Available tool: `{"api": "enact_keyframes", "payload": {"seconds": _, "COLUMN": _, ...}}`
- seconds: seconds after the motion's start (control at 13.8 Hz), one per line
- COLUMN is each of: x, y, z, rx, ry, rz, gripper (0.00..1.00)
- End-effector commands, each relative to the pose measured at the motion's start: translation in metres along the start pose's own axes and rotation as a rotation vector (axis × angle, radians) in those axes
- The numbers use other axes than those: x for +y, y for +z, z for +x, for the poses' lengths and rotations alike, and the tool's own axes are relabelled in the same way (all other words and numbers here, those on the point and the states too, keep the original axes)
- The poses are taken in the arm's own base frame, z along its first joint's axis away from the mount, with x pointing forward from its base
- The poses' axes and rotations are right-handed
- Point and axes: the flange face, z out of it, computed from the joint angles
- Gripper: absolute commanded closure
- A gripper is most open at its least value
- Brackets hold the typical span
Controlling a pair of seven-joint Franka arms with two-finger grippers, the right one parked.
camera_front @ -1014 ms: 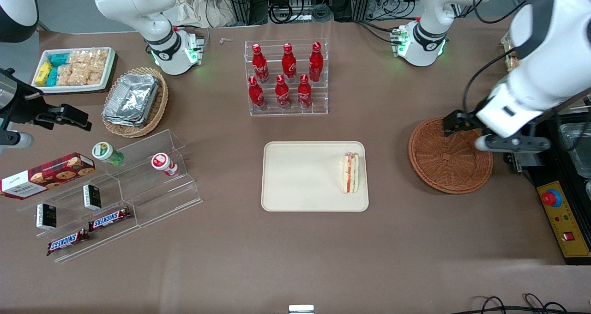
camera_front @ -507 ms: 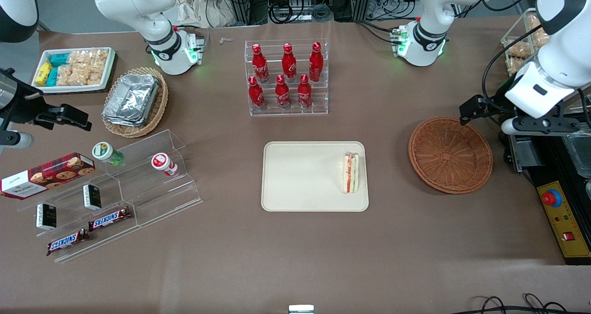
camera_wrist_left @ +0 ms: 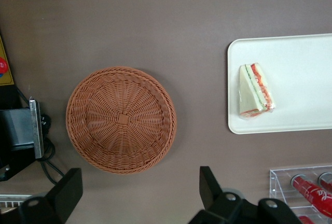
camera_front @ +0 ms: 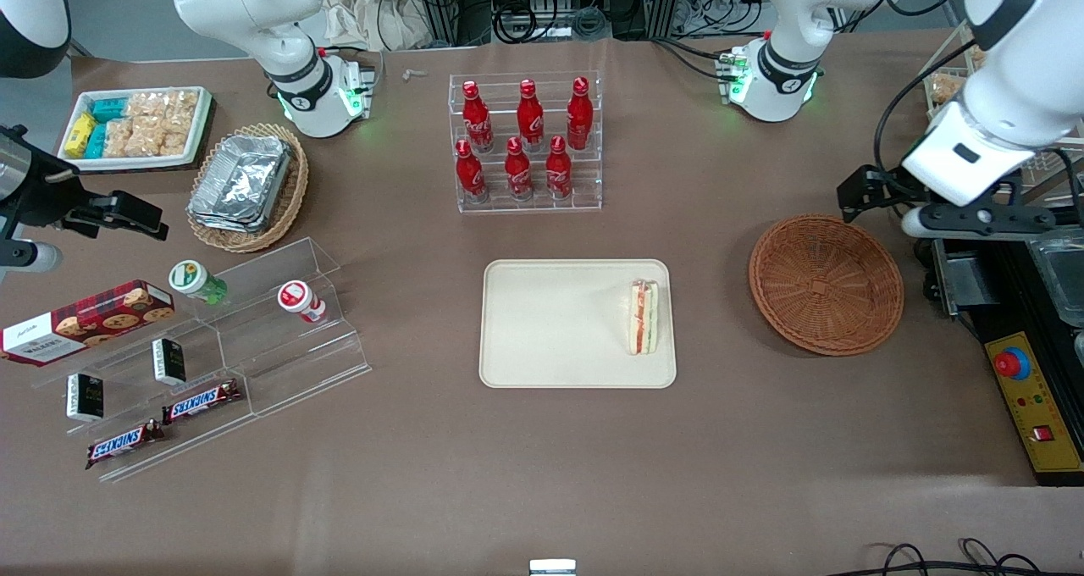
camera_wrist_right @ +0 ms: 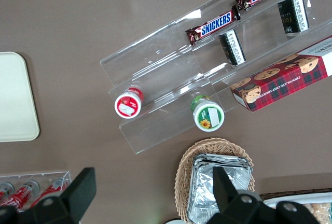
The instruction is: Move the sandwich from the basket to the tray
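Reading clock directions off the front view, 12 pointing away from the camera.

Desk [camera_front: 542,474]: brown, cluttered toward the parked arm's end; none of that matters here.

Tray [camera_front: 550,330]: mid-desk, long side running 9–3. It carries one item only.

Basket [camera_front: 826,284]: at 3 o'clock from the tray, apart from it with bare desk between. The weave shows all the way across in the wrist view, so nothing is in it.

Hand [camera_wrist_left: 139,173]: fingers spread wide, nothing between them. It hovers high, off the basket's rim at about 1 o'clock, toward the working arm's end of the desk.

Sandwich [camera_front: 643,317]: lying on the tray at its 3 o'clock end, just inside the rim, i.e. the end nearest the basket. Long axis runs 12–6, filling edge facing 9.

Key relation: sandwich lies at roughly 8 o'clock from the hand, with the whole basket in between, and the two are well apart.

Judgement: placement looks complete. No further grasp needed, only a retreat. If a re-grip were called for, the fingers would have to close across the short 9–3 width.
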Motion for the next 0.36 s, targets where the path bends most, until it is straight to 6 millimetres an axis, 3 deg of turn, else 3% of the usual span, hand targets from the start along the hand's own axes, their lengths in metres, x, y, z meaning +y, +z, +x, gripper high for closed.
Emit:
{"api": "enact_keyframes", "payload": {"seconds": 0.0, "x": -0.0006, "y": -0.0104, "z": -0.0081, "rx": -0.025, "ry": 0.041, "rz": 0.019, "gripper": 0.00}}
{"api": "enact_keyframes", "payload": {"seconds": 0.29, "x": -0.0034, "y": -0.0127, "z": -0.0089, "rx": -0.028, "ry": 0.034, "rz": 0.005, "gripper": 0.00}}
